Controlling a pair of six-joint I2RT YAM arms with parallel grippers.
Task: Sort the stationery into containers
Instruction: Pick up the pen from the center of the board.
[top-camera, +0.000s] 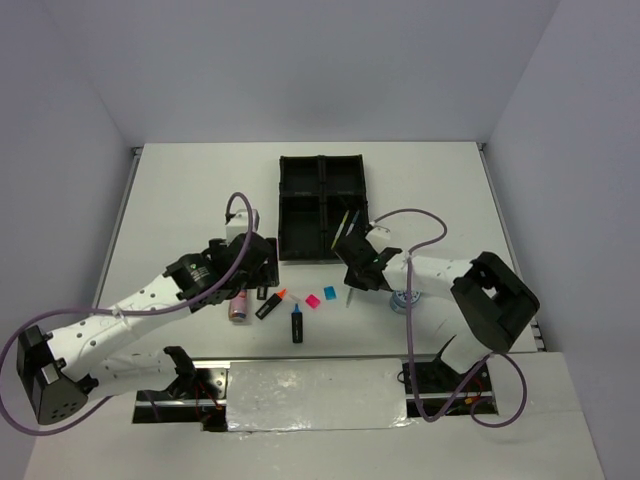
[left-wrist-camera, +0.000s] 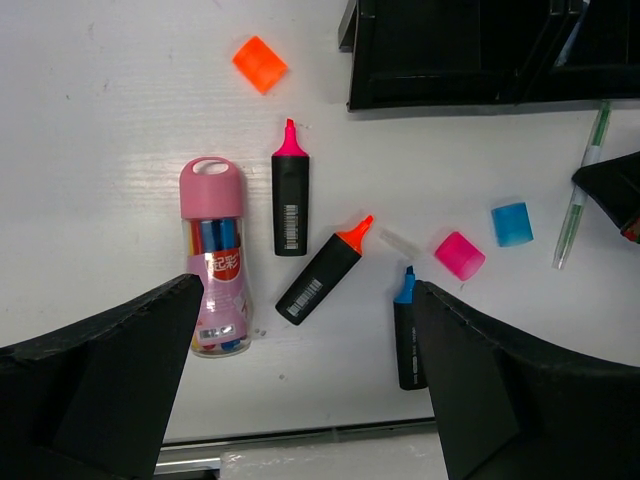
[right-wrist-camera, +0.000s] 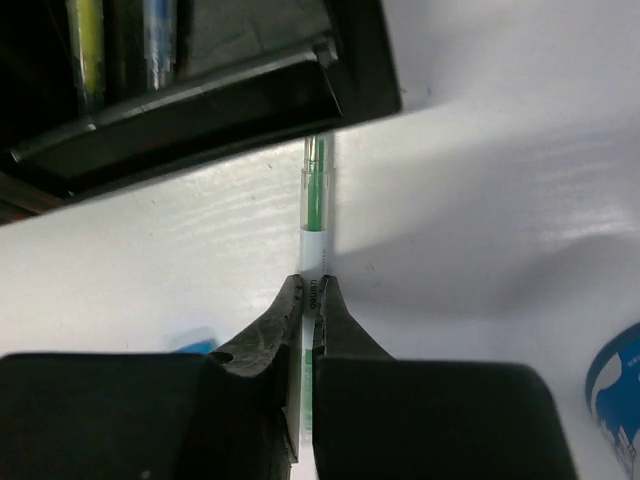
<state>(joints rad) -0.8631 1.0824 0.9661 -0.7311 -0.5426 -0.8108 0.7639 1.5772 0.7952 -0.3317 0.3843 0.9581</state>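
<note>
A: The right end effector (right-wrist-camera: 310, 287) is clamped shut on the thin green-and-white pen (right-wrist-camera: 315, 190), low in the middle of its wrist view. What worries you?

B: The pen's far end. It runs up to the outer wall of the black plastic four-compartment tray (right-wrist-camera: 200, 100) at the upper left of that frame. It is either touching the wall or tucked just under the rim; I cannot tell which. A straight push forward would probably jam the tip against the wall and twist the pen in the grip.

A: So it needs height first.

B: I think so. The pinch is narrow on a slick round barrel, so a tilt could let it slide or swing. A yellow pen (right-wrist-camera: 85, 40) and a blue pen (right-wrist-camera: 155, 45) already lie in the compartment at the top left, and a crooked drop might land on the tray wall instead of beside them.

A: And the blue-and-white roll (right-wrist-camera: 618, 400) at the lower right?

B: It is near the wrist, apart from the pen. A wide swing could send it rolling along the white table (right-wrist-camera: 480, 150).

A: The left end effector (left-wrist-camera: 308, 290)?

B: Wide open and holding nothing, hovering over the black highlighter with the orange cap (left-wrist-camera: 330, 270) at the centre of its view. The black highlighter with the blue cap (left-wrist-camera: 408, 335) lies near it, so closing there may catch both or flick one away.
</note>
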